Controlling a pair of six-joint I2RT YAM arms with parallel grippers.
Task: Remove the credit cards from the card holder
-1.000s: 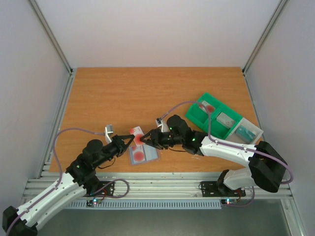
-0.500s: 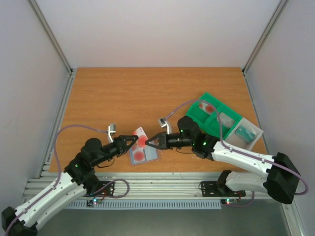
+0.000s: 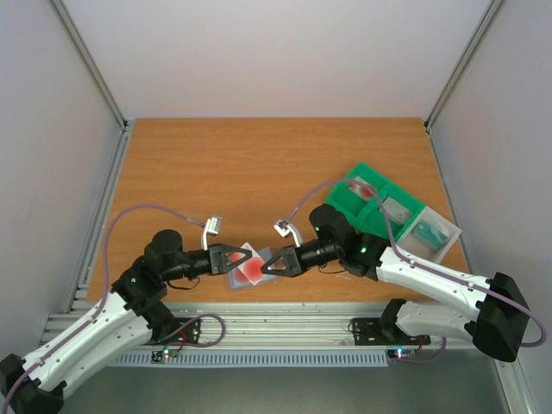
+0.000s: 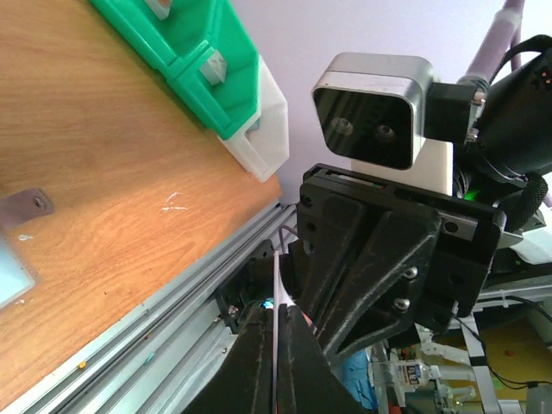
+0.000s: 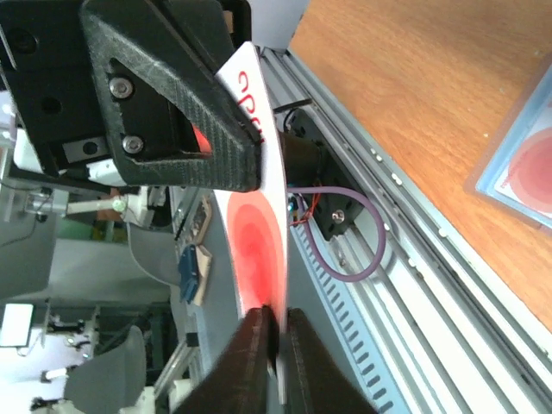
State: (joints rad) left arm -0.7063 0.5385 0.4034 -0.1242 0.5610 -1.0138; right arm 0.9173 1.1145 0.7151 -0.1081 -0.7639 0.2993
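Handover in mid-air, near centre of the table point(image 3: 259, 164). One card point(image 5: 259, 250), white with a red round mark, is gripped at both ends. The left gripper point(image 4: 276, 336) is pinched tight on its left end, where the card shows edge-on as a thin line. The right gripper point(image 5: 274, 328) is closed to a thin gap on its right end. The card's long axis runs left-right between the two sets of fingertips, which face each other and nearly meet.

The card holder point(image 5: 522, 155) lies flat on the table just under the lifted card, with more red round marks showing on it.

The green tray point(image 3: 342, 205) sits on the right side, close by the right arm and well apart from the left. Its far compartment holds a card with a red mark and the middle one a pale card. What is in the white end section is unclear.

Likely next, the left fingers release and the right arm carries the card to the tray. If both arms pull, the card could bend.
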